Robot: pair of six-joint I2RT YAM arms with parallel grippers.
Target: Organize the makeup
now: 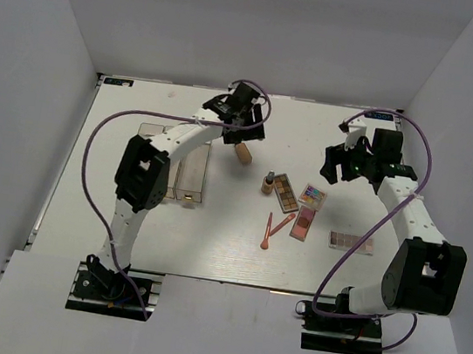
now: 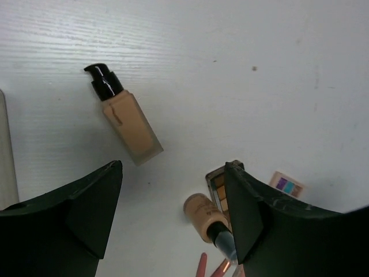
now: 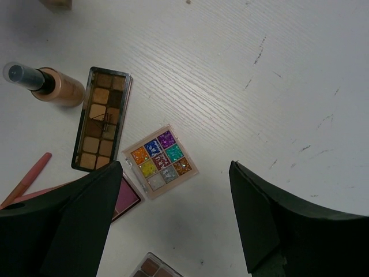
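A square beige bottle with a black pump lies on the white table; it also shows in the left wrist view. My left gripper hovers open and empty just behind it. A round beige bottle stands by a brown palette. Near them lie a multicolour palette, a pink palette, a mauve palette and two orange-pink sticks. My right gripper is open and empty above the table beside the multicolour palette.
The clear three-compartment organizer stands left of centre, under my left arm's forearm; its edge shows in the left wrist view. White walls enclose the table on the left, back and right.
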